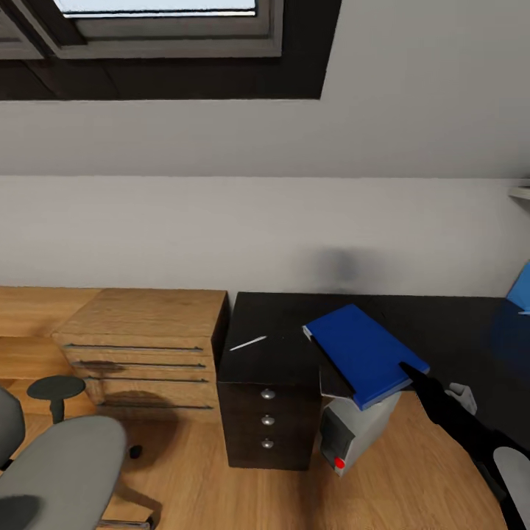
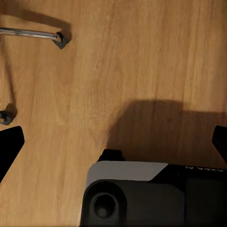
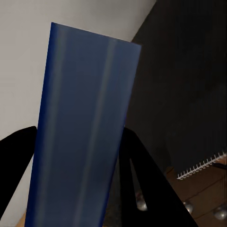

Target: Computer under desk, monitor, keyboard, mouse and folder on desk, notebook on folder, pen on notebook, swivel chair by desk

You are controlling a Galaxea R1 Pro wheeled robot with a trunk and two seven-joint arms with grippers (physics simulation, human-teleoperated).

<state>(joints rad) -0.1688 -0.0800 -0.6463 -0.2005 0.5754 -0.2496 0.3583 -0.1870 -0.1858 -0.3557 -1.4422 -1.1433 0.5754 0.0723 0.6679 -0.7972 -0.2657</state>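
Right end effector (image 1: 406, 368), black-fingered, clamped on the near corner of the flat bright blue rectangular folder (image 1: 364, 353). Folder tilted above the glossy black L-shaped worktop (image 1: 449, 331), part of it jutting past the front edge over the light grey boxy computer tower (image 1: 353, 434). Tower on the wooden floor (image 1: 412, 471) under the worktop, small red dot on its front, just beside the dark drawer unit with round silver knobs (image 1: 268, 421). In the right wrist view, folder (image 3: 80, 127) running lengthwise between the two black fingers (image 3: 142, 175), one on each side, touching it; dark worktop surface (image 3: 189, 80) beyond.

Thin white stick of a pen (image 1: 248, 343) lying on the worktop above the drawers, near the folder, apart from it.

Grey padded swivel chair (image 1: 62, 471) at lower left of the head view, well apart from the worktop, in front of the low light-wood chest of drawers (image 1: 140, 346).

Left end effector (image 2: 113, 142) spread wide over bare wooden floor (image 2: 142, 61), holding nothing, black fingertips (image 2: 9, 146) at the picture's edges.
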